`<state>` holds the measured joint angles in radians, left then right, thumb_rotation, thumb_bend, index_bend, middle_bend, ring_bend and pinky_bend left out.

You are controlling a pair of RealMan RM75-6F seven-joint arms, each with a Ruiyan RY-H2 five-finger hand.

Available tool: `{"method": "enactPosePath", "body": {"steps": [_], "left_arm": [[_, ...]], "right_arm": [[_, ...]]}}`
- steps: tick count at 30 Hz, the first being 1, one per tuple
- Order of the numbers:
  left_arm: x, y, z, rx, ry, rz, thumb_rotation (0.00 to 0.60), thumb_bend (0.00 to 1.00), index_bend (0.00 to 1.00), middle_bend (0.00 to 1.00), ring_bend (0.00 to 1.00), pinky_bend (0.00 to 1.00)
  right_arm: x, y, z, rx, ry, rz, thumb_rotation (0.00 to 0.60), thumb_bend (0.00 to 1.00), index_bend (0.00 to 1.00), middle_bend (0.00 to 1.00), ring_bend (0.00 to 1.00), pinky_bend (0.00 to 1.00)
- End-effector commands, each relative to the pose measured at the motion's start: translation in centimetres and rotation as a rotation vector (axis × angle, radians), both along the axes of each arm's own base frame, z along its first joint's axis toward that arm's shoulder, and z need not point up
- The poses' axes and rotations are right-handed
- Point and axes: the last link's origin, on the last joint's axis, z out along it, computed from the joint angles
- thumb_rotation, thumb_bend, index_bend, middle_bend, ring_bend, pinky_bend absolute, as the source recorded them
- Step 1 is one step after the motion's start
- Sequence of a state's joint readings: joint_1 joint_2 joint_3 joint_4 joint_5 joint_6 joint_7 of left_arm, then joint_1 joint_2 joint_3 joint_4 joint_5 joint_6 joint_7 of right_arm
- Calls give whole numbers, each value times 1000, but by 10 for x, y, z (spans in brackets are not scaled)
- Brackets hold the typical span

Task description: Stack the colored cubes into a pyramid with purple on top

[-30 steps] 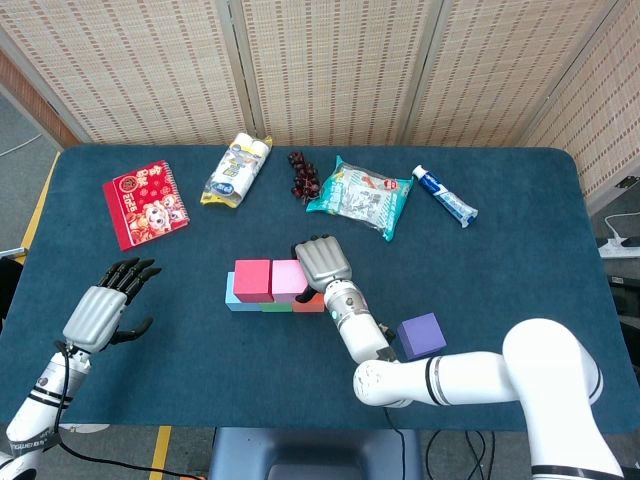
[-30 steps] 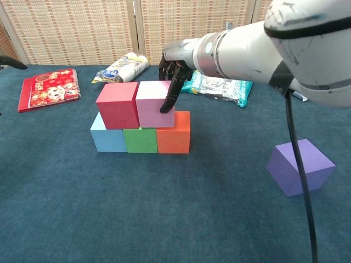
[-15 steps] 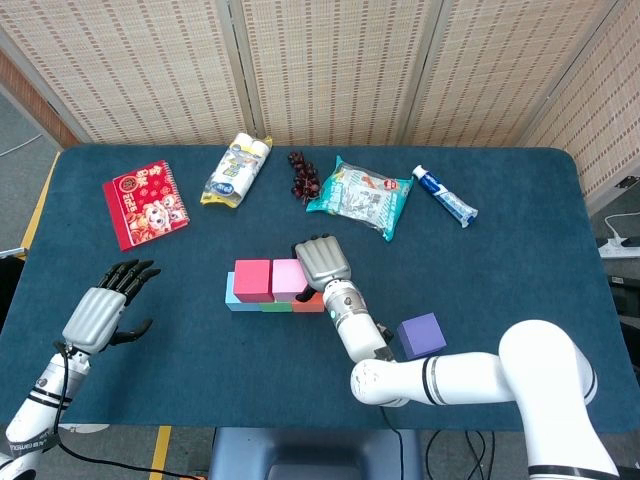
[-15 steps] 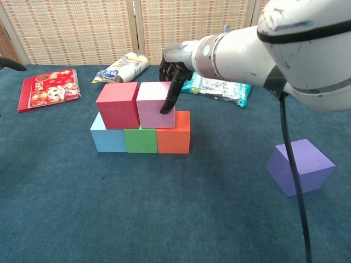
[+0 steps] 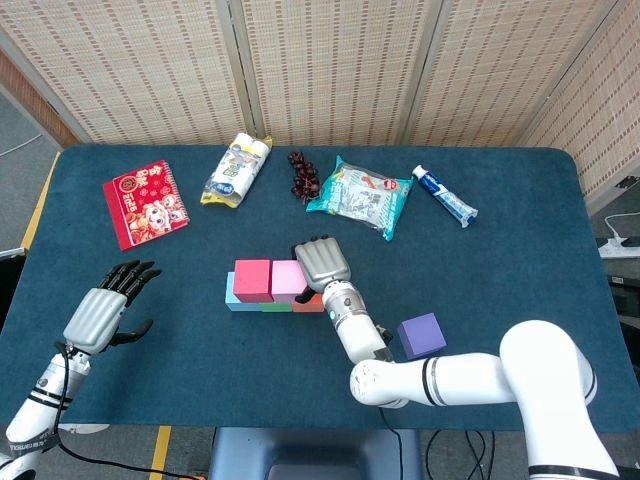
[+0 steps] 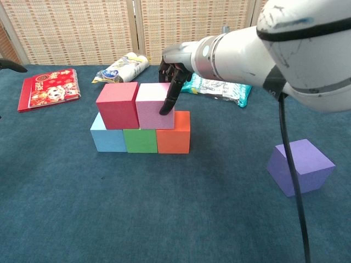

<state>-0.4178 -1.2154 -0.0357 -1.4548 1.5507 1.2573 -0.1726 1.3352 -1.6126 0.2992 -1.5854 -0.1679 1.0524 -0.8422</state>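
Observation:
A blue cube (image 6: 107,139), a green cube (image 6: 140,140) and an orange cube (image 6: 174,134) form a row on the table. On top of them sit a red cube (image 6: 117,106) and a pink cube (image 6: 151,107), side by side. My right hand (image 6: 174,68) holds the pink cube, with one finger down its front face and the others behind it. Seen from the head view, the right hand (image 5: 320,262) covers the row's right end. The purple cube (image 6: 300,166) lies tilted on the table to the right, apart from the stack. My left hand (image 5: 105,310) hovers open at the lower left.
Along the far side lie a red notebook (image 5: 146,203), a snack bag (image 5: 236,170), a dark fruit cluster (image 5: 303,175), a green package (image 5: 360,197) and a toothpaste tube (image 5: 445,196). The white right arm (image 5: 470,375) curves past the purple cube (image 5: 421,335).

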Motion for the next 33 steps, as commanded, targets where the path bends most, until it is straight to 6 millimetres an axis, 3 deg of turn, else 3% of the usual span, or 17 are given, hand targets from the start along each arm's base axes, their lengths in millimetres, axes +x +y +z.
{"method": "enactPosePath", "body": {"steps": [1, 15, 33], "left_arm": [[0, 0, 0, 0, -1, 3, 600, 344, 117, 47, 18, 101], [-1, 0, -1, -3, -5, 4, 600, 343, 115, 46, 18, 101], [-1, -1, 0, 0, -8, 3, 600, 343, 109, 45, 15, 101]], "right_arm": [[0, 0, 0, -3, 2, 0, 600, 232, 486, 466, 333, 329], [-1, 0, -2, 3, 4, -3, 600, 232, 397, 466, 303, 315], [2, 2, -2, -3, -15, 3, 600, 232, 490, 466, 338, 314]]}}
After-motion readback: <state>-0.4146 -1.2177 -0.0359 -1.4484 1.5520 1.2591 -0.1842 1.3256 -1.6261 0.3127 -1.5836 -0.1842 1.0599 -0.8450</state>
